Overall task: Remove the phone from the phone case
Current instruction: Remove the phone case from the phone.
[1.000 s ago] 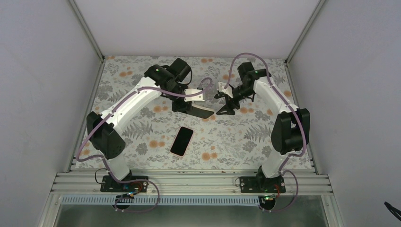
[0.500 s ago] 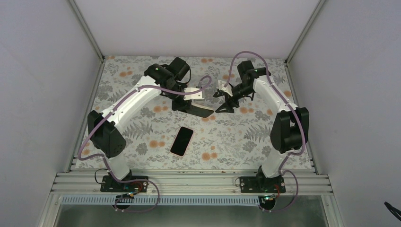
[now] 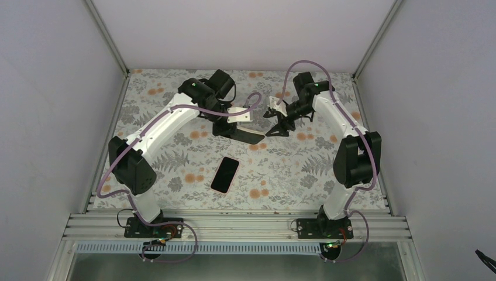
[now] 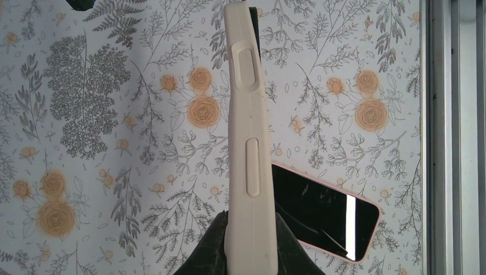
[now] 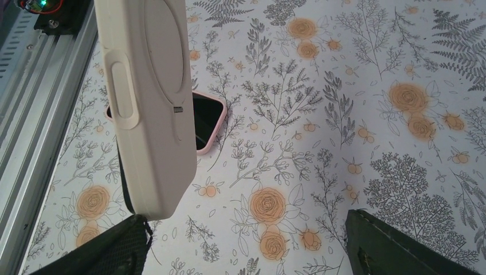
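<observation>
My left gripper (image 3: 238, 131) is shut on a cream phone case (image 4: 250, 132), seen edge-on in the left wrist view between the dark fingers (image 4: 289, 252). A dark phone edge shows behind it. In the top view the held phone (image 3: 251, 138) hangs above the table's middle back. My right gripper (image 3: 275, 129) is open just right of the case's free end. In the right wrist view the case (image 5: 148, 103) reaches down to the left finger (image 5: 94, 255); the right finger (image 5: 401, 246) stands far apart.
A second phone in a pink case (image 3: 225, 174) lies screen-up on the floral tablecloth (image 3: 304, 175) in front of the grippers. It also shows in the left wrist view (image 4: 324, 212) and the right wrist view (image 5: 206, 123). Metal rails (image 3: 234, 225) run along the near edge.
My right gripper has drawn back and up a little from the case's free end. My left gripper keeps hold of the case, shifted slightly.
</observation>
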`<state>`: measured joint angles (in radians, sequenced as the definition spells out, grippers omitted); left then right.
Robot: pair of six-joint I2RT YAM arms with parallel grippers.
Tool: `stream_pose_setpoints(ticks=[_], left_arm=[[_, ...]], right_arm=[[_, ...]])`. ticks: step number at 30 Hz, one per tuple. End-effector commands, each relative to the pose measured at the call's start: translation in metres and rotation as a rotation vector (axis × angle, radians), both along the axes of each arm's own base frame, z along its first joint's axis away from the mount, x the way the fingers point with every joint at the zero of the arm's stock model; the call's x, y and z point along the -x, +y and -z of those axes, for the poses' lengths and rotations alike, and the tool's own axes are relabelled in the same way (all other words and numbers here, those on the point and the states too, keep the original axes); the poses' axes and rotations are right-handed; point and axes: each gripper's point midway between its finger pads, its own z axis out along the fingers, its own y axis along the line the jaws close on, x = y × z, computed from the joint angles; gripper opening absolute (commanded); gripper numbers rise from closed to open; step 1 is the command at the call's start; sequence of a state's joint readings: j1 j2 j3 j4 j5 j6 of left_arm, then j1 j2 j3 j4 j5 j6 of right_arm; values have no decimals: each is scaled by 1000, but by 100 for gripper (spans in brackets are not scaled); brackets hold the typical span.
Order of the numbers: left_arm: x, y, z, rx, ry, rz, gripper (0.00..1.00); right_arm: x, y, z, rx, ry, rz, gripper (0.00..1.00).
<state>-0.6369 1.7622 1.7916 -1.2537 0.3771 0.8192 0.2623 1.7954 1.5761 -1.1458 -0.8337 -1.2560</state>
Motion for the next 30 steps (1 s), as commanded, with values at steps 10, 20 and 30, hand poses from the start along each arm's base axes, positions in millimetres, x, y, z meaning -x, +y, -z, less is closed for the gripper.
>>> stream_pose_setpoints(ticks=[10,20,30], left_arm=[[-11,-14,-18,65,-43,10,2],[-4,-11,-15,61,-23,24,2],[-3,-10,-12,51,-16,28,2]], right_arm=[[13,7,-8,-40,24,-44,83],[0,8,-9,-37,-14,-14,82],[-1,4,-9,-36,-10,-13,82]])
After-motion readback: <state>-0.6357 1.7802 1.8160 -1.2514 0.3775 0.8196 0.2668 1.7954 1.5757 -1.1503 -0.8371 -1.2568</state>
